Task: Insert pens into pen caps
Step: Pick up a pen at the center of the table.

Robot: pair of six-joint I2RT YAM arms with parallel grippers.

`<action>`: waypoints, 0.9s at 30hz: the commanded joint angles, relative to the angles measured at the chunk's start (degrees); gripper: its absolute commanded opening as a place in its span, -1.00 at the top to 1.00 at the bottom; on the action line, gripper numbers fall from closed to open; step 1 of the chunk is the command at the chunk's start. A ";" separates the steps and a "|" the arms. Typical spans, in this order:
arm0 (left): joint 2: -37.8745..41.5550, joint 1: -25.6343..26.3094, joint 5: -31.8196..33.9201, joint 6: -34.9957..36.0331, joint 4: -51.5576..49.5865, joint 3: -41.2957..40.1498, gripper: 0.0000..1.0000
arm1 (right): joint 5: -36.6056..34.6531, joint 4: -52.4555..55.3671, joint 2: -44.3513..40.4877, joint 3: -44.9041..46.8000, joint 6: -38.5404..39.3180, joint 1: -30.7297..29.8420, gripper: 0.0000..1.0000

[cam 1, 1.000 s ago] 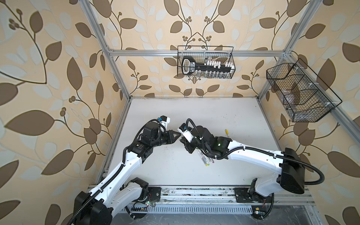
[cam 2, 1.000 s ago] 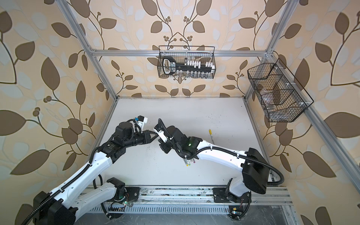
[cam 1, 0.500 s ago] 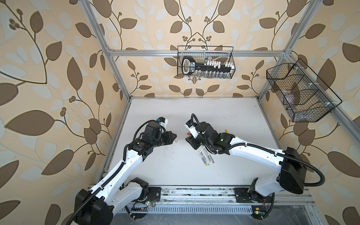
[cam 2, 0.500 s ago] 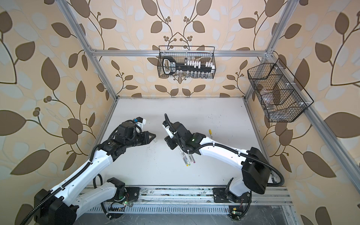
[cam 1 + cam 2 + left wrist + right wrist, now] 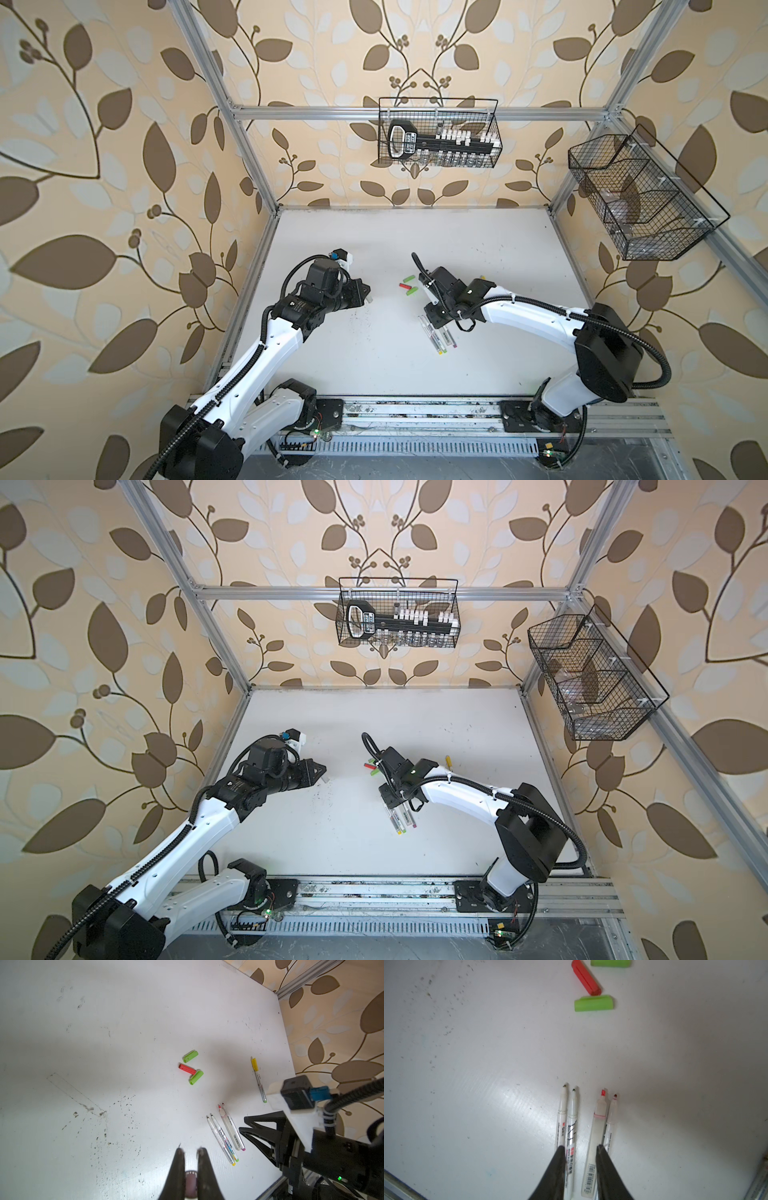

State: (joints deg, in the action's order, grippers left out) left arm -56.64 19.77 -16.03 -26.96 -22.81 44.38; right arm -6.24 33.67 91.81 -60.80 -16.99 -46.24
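Observation:
Several uncapped pens (image 5: 573, 1113) lie side by side, also seen in the left wrist view (image 5: 221, 1136) and in both top views (image 5: 436, 338) (image 5: 400, 820). My right gripper (image 5: 580, 1147) hangs open just over them, its jaws straddling the two middle ones. A red cap (image 5: 586, 977) and two green pen caps (image 5: 593, 1003) (image 5: 190, 1056) lie loose beyond them. Further right, a pen with the yellow cap (image 5: 254, 1064) on it rests alone. My left gripper (image 5: 190, 1151) is shut, with a small object between its tips, off to the left (image 5: 368, 297).
A wire basket (image 5: 438, 137) with tools hangs on the back wall and another wire basket (image 5: 640, 199) on the right wall. Dark ink specks (image 5: 124, 1103) dot the white table between the arms. The metal rail (image 5: 415, 409) runs along the front edge.
The two grippers, close together at mid-table a second ago, have drawn apart. The left pulled back left; the right swung down over the row of pens with its jaws open.

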 commanded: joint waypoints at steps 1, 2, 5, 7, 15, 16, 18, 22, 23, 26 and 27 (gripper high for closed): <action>0.21 -0.70 -0.57 1.22 0.74 1.50 1.00 | -1.35 3.51 1.80 1.04 -1.76 -0.43 0.46; 0.29 -0.70 -0.69 1.26 0.78 1.45 1.00 | -1.64 3.59 2.25 1.24 -1.96 -0.59 0.46; 0.41 -0.70 -0.76 1.21 0.90 1.34 1.00 | -2.15 3.86 3.60 1.51 -2.33 -0.93 0.45; 0.39 -0.70 -0.92 1.12 0.92 1.32 1.00 | -2.55 3.95 4.39 1.55 -2.45 -1.16 0.44; 0.39 -0.70 -1.28 0.94 1.37 0.98 1.00 | -2.42 3.12 6.09 2.42 -2.78 -0.61 0.42; 0.39 -0.70 -1.28 0.95 1.46 1.02 1.00 | -2.31 2.98 6.10 2.53 -2.81 -0.44 0.42; 0.31 -0.70 -1.37 0.90 1.58 0.82 1.00 | -1.98 2.51 6.19 2.94 -2.77 -0.18 0.42; 0.13 -0.71 -1.46 0.77 1.66 0.75 1.00 | -1.17 1.67 6.54 3.33 -2.52 0.05 0.43; 0.13 -0.70 -1.44 0.78 1.70 0.75 1.00 | -0.98 1.47 6.62 3.40 -2.52 0.01 0.43; 0.13 -0.71 -1.46 0.79 1.68 0.71 1.00 | -0.88 1.06 6.69 3.55 -2.43 -0.16 0.45; 0.13 -0.70 -1.46 0.75 1.65 0.71 1.00 | -0.77 1.05 6.76 3.61 -2.43 -0.17 0.46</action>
State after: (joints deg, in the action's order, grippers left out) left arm -56.64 19.77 -16.47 -26.98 -22.50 44.38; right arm -7.62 35.22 97.54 -57.95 -19.29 -46.33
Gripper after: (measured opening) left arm 0.101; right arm 0.271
